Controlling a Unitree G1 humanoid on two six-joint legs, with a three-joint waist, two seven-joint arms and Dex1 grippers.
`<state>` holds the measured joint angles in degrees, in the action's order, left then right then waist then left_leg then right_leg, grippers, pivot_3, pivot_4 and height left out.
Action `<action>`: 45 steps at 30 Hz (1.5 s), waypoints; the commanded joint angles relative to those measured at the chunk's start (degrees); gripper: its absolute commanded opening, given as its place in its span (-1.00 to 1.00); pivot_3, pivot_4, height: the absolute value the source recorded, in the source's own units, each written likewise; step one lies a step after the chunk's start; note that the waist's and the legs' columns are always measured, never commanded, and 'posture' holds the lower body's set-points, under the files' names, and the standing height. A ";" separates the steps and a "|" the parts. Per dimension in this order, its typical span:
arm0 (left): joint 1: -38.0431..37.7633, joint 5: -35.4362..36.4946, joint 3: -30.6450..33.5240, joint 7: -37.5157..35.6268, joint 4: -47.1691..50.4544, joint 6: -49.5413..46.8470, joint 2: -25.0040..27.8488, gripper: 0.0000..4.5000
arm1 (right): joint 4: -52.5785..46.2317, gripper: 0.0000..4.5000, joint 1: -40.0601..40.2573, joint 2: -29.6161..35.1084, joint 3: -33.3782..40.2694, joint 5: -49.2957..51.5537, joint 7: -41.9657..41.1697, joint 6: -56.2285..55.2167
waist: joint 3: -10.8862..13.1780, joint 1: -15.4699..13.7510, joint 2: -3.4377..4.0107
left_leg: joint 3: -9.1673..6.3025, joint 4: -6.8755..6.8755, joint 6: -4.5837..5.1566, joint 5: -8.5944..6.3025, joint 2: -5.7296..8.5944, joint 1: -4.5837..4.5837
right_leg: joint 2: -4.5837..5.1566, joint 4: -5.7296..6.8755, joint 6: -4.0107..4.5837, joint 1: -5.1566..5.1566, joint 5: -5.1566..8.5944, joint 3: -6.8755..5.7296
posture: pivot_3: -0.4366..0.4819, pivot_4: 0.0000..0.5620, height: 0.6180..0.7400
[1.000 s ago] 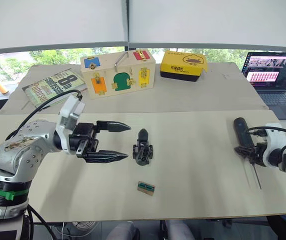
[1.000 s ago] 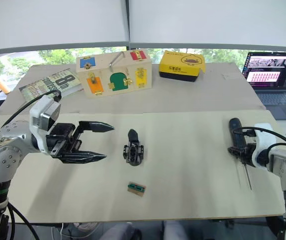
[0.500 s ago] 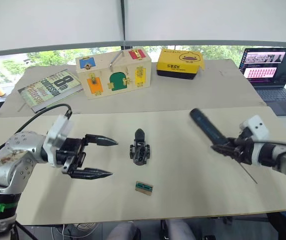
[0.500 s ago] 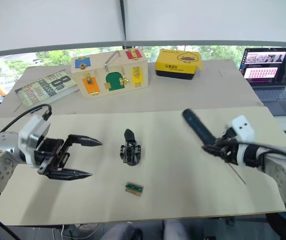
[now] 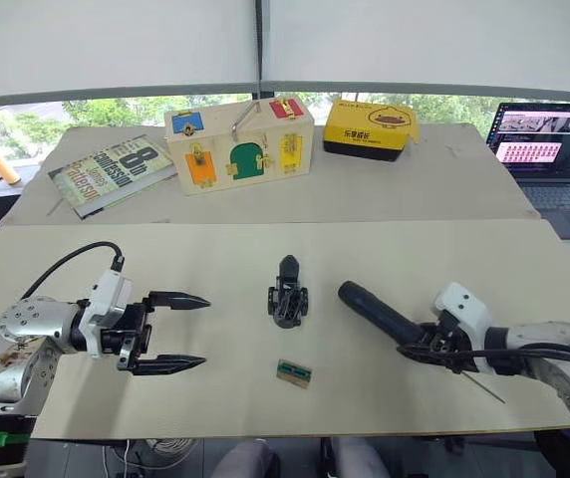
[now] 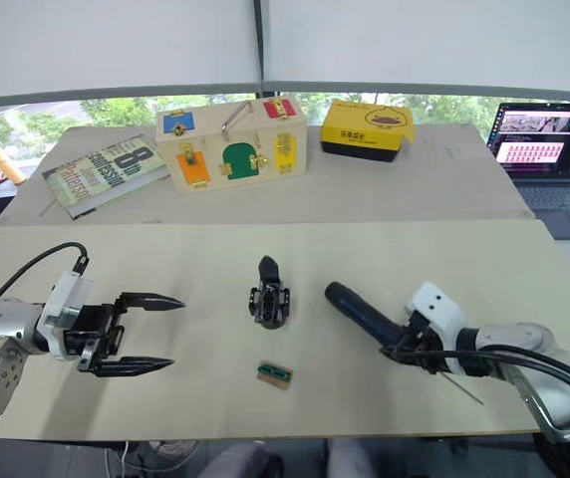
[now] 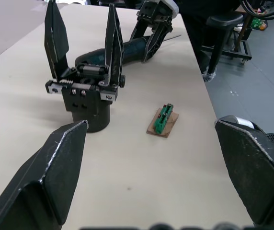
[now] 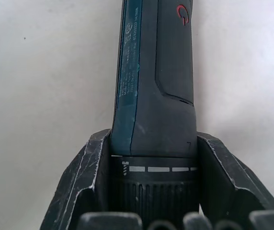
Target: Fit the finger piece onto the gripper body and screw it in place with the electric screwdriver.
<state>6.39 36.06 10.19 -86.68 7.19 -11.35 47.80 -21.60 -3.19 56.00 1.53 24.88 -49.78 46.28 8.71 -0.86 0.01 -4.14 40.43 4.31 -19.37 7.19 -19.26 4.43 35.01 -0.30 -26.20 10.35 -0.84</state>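
Right pincer: clamped on the electric screwdriver near its collar end, a black finger on each side of the barrel in the right wrist view. The tool is held low over the bench, its handle end slanting toward the gripper body and its thin bit trailing away from it. Held this way the bit does not yet face the work; the tool would probably need turning before any screw could be driven.

Left pincer: jaws wide apart and empty, on the far side of the gripper body from the screwdriver, its fingers aimed at the body, apparently ready to steady or grasp it.

Gripper body: standing on its rounded base at mid-bench, between the two pincers and touching neither. In the left wrist view two black fingers rise from its top; the finger piece appears to be one of them, already seated, though which one cannot be told, nor whether any screw is in. Standing upright leaves its sides open to both arms.

A small green-and-tan rectangle lies flat on the bench just on the near side of the gripper body. A wooden latch box, a yellow box, a book and a laptop sit well beyond it.
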 commanded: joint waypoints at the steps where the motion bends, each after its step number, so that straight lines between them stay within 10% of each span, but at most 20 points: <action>1: 0.36 0.79 -0.07 0.88 2.13 -0.33 -0.34 1.00 | 0.95 0.60 -0.92 2.48 0.95 -0.73 -1.47 0.08 | 0.00 0.00 0.00 | 0.00 0.00 0.00 0.00 0.00 0.00 | 0.00 0.00 0.00 0.00 0.00 0.00 | -0.05 -0.47 1.00; 4: 0.26 1.52 0.12 1.38 2.39 -0.97 -0.88 1.00 | 0.05 0.99 -1.91 5.15 1.27 -0.15 -2.14 3.56 | 0.00 0.02 0.00 | 0.00 0.01 0.00 0.00 0.01 0.00 | 0.01 -0.01 0.00 0.01 0.00 0.00 | -0.05 -0.47 1.00; 19: 2.62 0.55 -3.11 1.57 3.97 0.87 -3.43 1.00 | -6.98 0.99 -27.91 21.68 -20.73 -2.83 -13.10 23.38 | 0.00 0.20 0.01 | 0.02 0.02 0.01 -0.01 -0.06 -0.09 | 0.00 -0.03 0.03 -0.07 0.00 0.00 | -0.05 -0.47 1.00; 45: -1.22 0.31 -2.87 0.75 4.80 0.34 -1.08 1.00 | 1.54 0.99 -44.64 5.30 -47.56 -12.85 -9.13 33.02 | -0.17 0.73 -0.31 | 0.01 0.15 0.03 -0.03 -0.07 -0.04 | -0.02 0.00 0.05 0.00 -0.01 -0.04 | -0.05 -0.47 1.00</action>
<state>4.66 36.03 6.55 -85.17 11.60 -11.23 45.92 -21.01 -48.04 62.31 -44.45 12.49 -59.61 79.45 8.54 -0.13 -0.30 -4.13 40.64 4.35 -19.40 7.12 -19.29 4.41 35.02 -0.25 -26.17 10.33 -0.88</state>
